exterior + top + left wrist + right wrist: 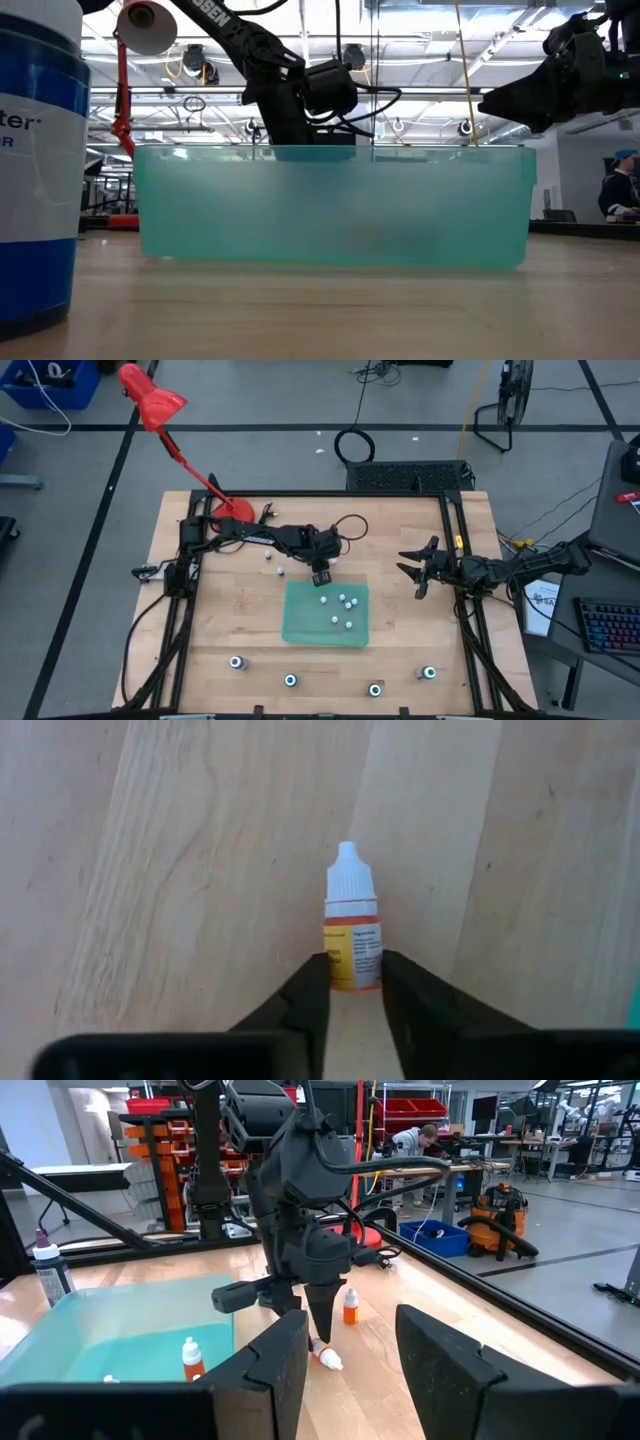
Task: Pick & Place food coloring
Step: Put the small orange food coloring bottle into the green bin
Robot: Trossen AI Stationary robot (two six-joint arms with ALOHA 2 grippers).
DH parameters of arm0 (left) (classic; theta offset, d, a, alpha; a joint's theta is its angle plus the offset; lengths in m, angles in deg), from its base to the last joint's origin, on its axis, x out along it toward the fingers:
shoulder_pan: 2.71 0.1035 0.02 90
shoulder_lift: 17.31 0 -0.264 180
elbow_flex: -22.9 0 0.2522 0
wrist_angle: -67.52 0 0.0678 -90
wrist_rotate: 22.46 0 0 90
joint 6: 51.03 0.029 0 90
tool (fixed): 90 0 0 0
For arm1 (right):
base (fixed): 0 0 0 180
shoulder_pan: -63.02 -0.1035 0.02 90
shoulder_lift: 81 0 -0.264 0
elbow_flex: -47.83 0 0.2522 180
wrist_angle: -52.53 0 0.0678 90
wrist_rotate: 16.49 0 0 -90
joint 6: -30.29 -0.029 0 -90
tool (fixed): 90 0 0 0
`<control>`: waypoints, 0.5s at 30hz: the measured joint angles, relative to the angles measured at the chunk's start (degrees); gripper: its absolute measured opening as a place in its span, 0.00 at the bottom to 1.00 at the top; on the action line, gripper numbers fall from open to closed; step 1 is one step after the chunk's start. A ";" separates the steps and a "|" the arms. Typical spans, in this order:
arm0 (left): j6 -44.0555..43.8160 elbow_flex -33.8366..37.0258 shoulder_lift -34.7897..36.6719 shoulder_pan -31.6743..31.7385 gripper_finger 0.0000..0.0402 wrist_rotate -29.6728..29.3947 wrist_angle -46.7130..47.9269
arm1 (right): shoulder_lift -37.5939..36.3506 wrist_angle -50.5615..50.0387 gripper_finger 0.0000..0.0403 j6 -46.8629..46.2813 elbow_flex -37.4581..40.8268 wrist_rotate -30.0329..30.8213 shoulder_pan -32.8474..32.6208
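Observation:
The food coloring is scattered. Several tiny whitish bottles lie in the teal tray (327, 614), and two (268, 556) (281, 571) rest on the wood left of my left gripper (320, 574). That gripper points down just beyond the tray's far edge, closed on one small bottle (352, 925) with a white cap and orange label. Another orange bottle (350, 1307) stands upright behind it. Dark round bottles with teal tops (237, 662) (290, 680) (375, 689) stand along the near edge. My right gripper (416, 570) hovers open, right of the tray. My left gripper pinches the small bottle's bottom end (352, 978) between its two fingertips (312, 988), coming from above and pointing down. The fingers stand crosswise to the bottle. The bottle lies on its side on the wood (325, 1355), with its white cap (349, 880) pointing away from the fingers.
A red desk lamp (232, 510) stands at the table's far left corner. A fourth teal-topped bottle (428, 673) stands near the right end of the near edge. Bare wood lies between the tray and my right gripper. A person (620, 190) shows in the room beyond.

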 joint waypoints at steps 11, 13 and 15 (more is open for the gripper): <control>-0.68 0.07 0.28 0.40 0.07 -0.06 -0.25 | 0.00 0.00 0.35 -0.01 0.00 0.01 0.00; -0.09 0.13 0.65 0.42 0.07 -0.07 -0.19 | -0.01 0.00 0.35 -0.01 0.00 -0.01 0.00; 0.22 0.24 1.13 0.43 0.07 -0.44 0.24 | -0.02 0.00 0.35 0.01 0.00 -0.01 0.00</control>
